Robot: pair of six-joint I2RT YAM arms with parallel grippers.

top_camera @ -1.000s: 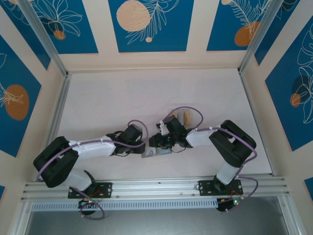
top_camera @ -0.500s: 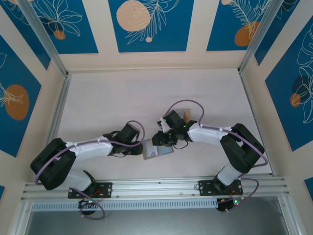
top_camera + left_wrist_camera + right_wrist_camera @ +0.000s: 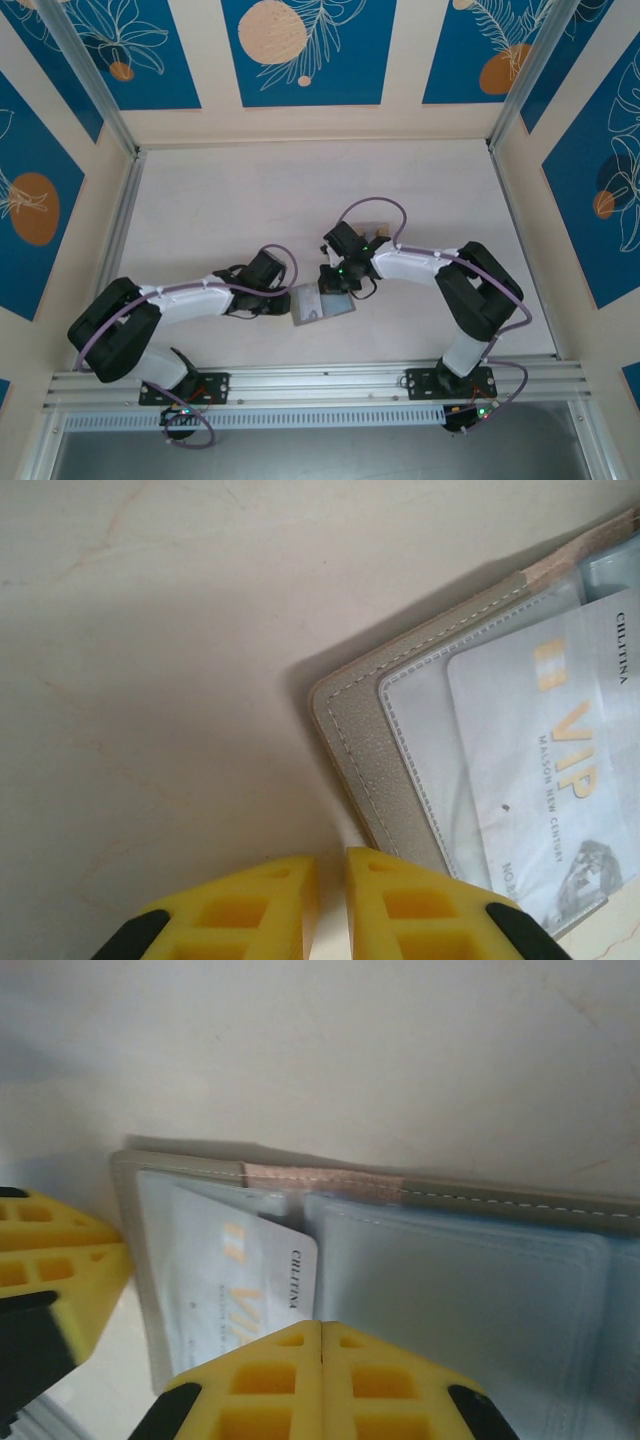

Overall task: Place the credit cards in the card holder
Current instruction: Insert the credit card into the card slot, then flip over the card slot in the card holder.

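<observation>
so the table [image 3: 220, 220] is a pale off-white top with faint marbling, railed along the left, right and near edges. the card holder [image 3: 322, 305] lies flat on it, opened out, close to the near edge and roughly midway between the left and right edges, with a pale VIP card [image 3: 560, 770] on its inner pocket. a small orange-tan thing [image 3: 383, 233] sits further back, right of middle, too small to make out
</observation>
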